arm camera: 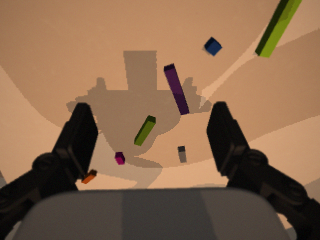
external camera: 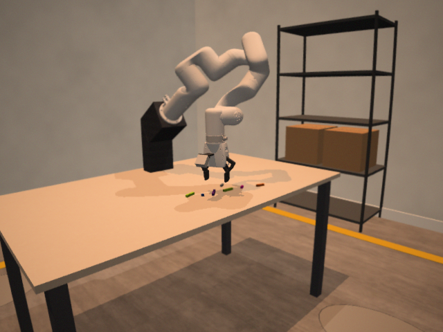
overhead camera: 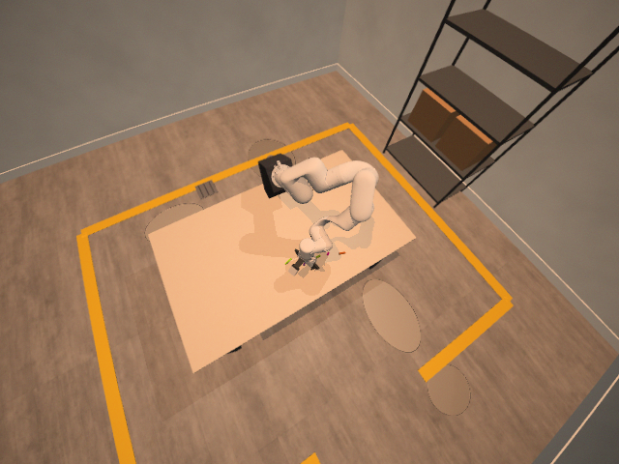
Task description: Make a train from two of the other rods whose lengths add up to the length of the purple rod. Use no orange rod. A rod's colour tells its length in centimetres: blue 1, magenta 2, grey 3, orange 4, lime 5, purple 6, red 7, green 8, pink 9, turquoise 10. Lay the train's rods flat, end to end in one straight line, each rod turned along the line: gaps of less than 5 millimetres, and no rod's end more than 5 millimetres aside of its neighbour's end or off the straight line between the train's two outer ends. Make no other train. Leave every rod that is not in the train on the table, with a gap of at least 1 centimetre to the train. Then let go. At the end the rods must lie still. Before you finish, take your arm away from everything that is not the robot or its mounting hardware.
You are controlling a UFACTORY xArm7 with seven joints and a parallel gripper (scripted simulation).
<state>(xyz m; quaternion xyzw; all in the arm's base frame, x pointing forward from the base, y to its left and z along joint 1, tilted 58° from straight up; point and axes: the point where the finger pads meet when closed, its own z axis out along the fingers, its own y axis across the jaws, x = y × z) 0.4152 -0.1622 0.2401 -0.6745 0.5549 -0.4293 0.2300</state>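
Above the pale wooden table (external camera: 107, 228), the black two-fingered gripper (external camera: 216, 175) hangs spread wide and empty. Directly below it lies the long purple rod (arm camera: 176, 88), flat on the tabletop. Near it rest a small blue cube rod (arm camera: 213, 46), two lime rods (arm camera: 277, 26) (arm camera: 145, 130), and a grey rod (arm camera: 182, 153).

Soft, even overhead light; crisp-edged shadows on the table (external camera: 89, 228); slight blur.
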